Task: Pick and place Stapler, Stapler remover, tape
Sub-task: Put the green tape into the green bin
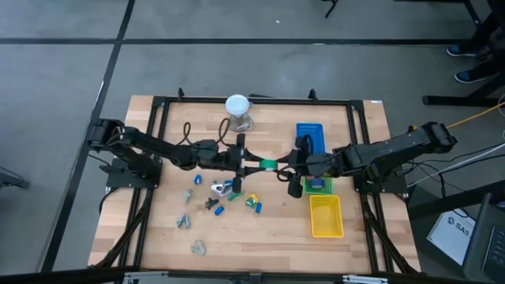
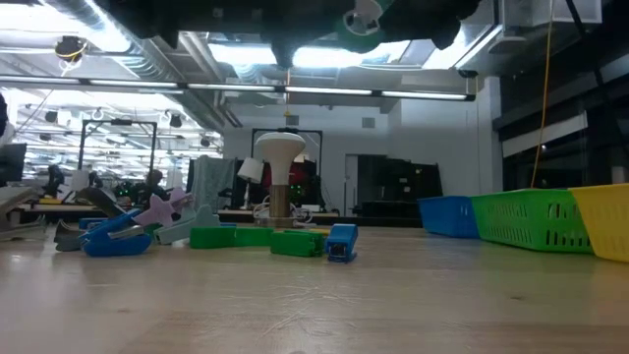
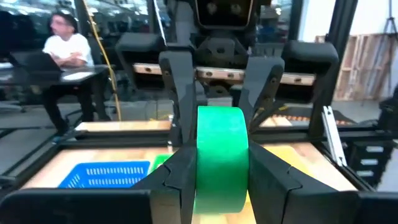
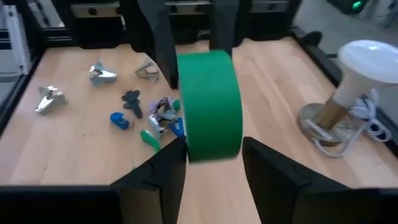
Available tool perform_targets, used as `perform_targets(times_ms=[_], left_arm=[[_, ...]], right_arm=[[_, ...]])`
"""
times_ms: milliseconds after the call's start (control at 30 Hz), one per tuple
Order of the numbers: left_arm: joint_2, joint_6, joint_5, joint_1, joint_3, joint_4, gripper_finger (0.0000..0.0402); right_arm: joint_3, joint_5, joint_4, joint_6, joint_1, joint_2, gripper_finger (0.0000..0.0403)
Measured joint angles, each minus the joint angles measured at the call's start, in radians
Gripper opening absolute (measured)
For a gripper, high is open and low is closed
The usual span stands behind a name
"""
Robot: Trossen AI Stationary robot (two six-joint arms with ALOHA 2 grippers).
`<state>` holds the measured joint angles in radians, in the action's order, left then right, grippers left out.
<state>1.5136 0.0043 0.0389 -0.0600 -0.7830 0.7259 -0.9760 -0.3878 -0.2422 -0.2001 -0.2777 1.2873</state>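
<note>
A wooden table (image 1: 268, 229) fills the floor space, a small white lamp (image 1: 237, 111) standing at its far edge. Just in front of the lamp, lifted above the table, a green roll of tape (image 1: 270, 165) is pinched by the left gripper (image 1: 251, 165), while the right gripper (image 1: 286, 167) has its fingers around it, still partly open. Right of the roll sit blue, green and yellow baskets (image 1: 327, 216).

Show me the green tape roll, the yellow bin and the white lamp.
green tape roll (image 4: 210, 106): right wrist view, outer band.
yellow bin (image 1: 326, 228): high view, front rim.
white lamp (image 1: 237, 105): high view, shade top.
</note>
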Motion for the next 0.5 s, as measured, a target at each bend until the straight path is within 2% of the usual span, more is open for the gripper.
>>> perform_targets(times_ms=[167,333,500], left_arm=[[0.000,-0.001,-0.061,0.013,-0.001,-0.002,0.0105],[0.000,-0.007,-0.060,0.012,-0.001,0.000,0.0105],[0.000,-0.006,-0.059,0.012,-0.001,0.000,0.0117]], right_arm=[[0.000,0.015,0.010,0.009,0.000,0.000,0.0161],[0.000,0.015,0.020,0.054,0.000,0.000,0.0157],[0.000,0.022,0.021,0.066,0.000,0.000,0.0108]])
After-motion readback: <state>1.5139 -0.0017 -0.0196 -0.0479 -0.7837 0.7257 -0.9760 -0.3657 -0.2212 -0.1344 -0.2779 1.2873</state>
